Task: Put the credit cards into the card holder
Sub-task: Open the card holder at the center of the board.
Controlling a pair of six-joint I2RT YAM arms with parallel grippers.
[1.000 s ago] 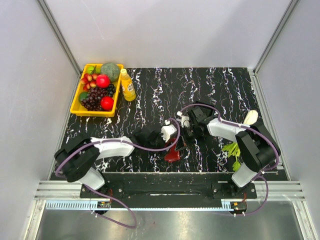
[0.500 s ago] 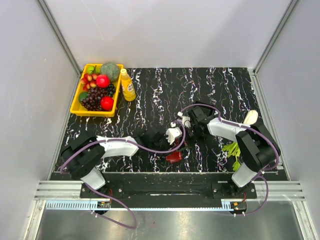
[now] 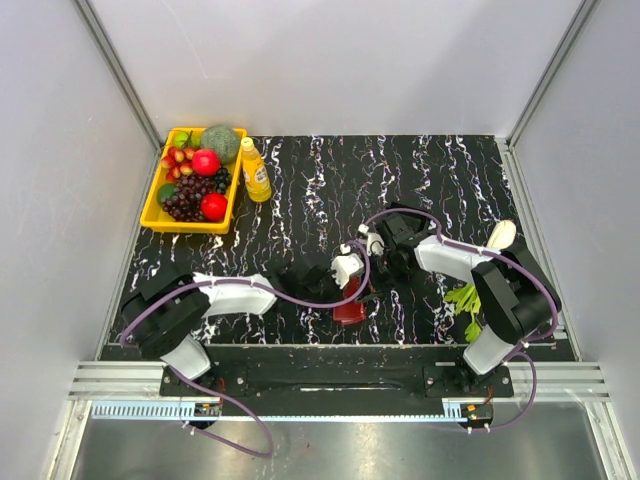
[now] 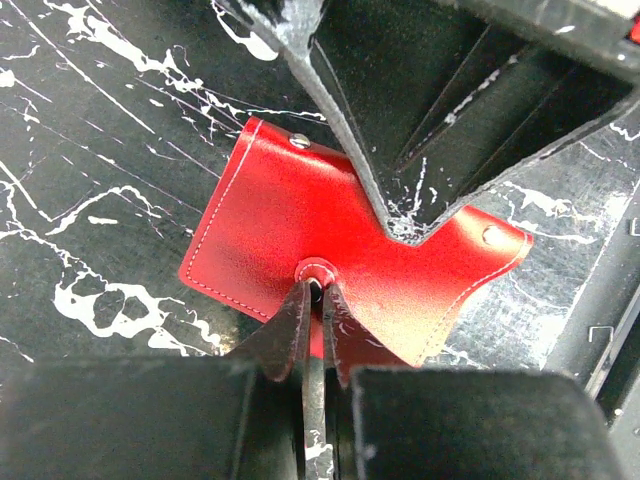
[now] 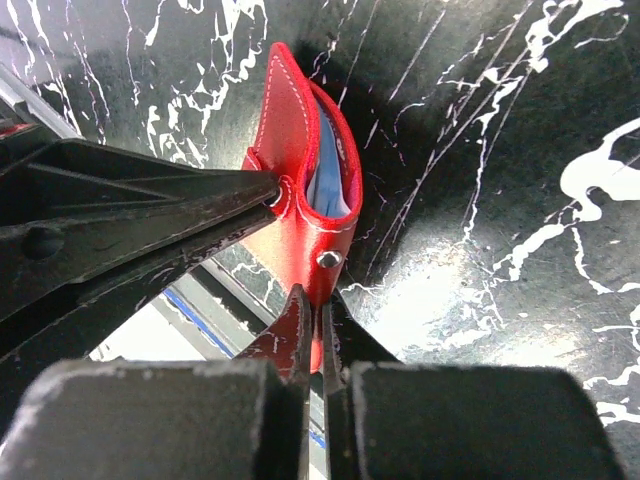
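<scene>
Both the left pincer (image 4: 313, 292) and right pincer (image 5: 308, 300) were pinched shut on the flat dark red leather-look card holder (image 4: 280, 220), at six o'clock on the black marbled surface (image 3: 300, 190); uneven pulling could spill its pale blue credit card (image 5: 328, 180).

A yellow tray (image 3: 186, 228) sits at the far left of the black marbled desk (image 3: 300, 190), holding broccoli (image 3: 222, 142), dark grapes (image 3: 190, 193) and red fruit (image 3: 206, 162). An orange bottle (image 3: 255, 170) stands just beside it. Leafy greens (image 3: 464, 298) lie near the right edge.
</scene>
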